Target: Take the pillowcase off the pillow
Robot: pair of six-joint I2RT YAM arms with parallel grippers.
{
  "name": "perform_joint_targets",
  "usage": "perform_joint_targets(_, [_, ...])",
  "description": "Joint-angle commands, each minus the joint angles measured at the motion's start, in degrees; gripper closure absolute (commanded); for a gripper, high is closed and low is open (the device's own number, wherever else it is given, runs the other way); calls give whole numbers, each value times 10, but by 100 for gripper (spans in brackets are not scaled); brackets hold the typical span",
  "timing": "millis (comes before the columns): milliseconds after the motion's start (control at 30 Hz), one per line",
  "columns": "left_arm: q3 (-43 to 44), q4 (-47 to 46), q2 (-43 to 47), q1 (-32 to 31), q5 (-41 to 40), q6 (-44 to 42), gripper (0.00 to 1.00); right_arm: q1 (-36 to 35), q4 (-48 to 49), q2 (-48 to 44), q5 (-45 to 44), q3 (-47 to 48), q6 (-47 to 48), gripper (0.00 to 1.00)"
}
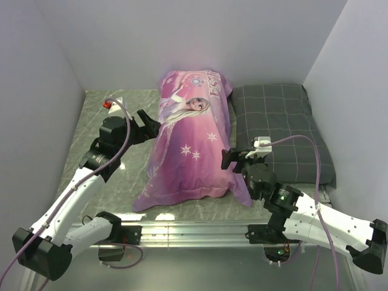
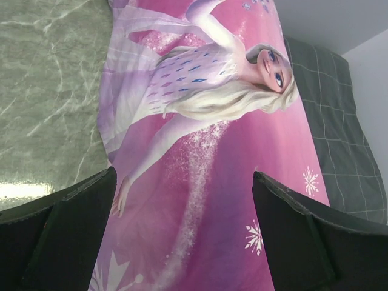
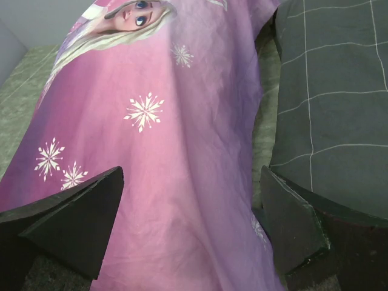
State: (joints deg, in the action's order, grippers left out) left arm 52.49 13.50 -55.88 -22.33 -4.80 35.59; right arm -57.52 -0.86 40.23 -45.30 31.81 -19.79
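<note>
Top external: pillowcase (image 1: 189, 145) fully covers pillow, removal not begun; left fingers (image 2: 66, 236), right fingers (image 3: 79, 212) spread wide, grasping nothing.

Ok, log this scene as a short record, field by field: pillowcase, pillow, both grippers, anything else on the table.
pillowcase: pink, princess print, on the pillow, lying lengthwise mid-table
pillow: inside the pillowcase, none of it showing
left gripper: open, at the pillowcase's left side, holding nothing
right gripper: open, at the pillowcase's near right part, holding nothing
grey checked pillow: flat on the table, right of the pillowcase
task state: removal not yet begun
</note>
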Motion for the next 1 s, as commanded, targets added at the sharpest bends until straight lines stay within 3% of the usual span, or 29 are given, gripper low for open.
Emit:
perform_joint_targets(0, [33,2,-5,-1,4,-3,1,-3,13,-3,-3,15,6,0])
perform_joint_targets(300, [40,-5,-32,-6,43,17,1,21,25,34,-15,45,19,0])
perform_joint_targets(400, [38,-14,-50,-39,24,23,1,148,-21,77,104,113,-12,0])
perform_joint_targets(533, [31,-11,-71,-70,-21,26,1,225,-48,144,177,169,-4,0])
perform_joint_targets(767, [-7,-44,-104,-88,-23,28,1,310,-63,227,284,215,-3,0])
perform_joint_targets(967, [-13,-55,-134,-90,-19,33,1,340,-40,282,347,215,-14,0])
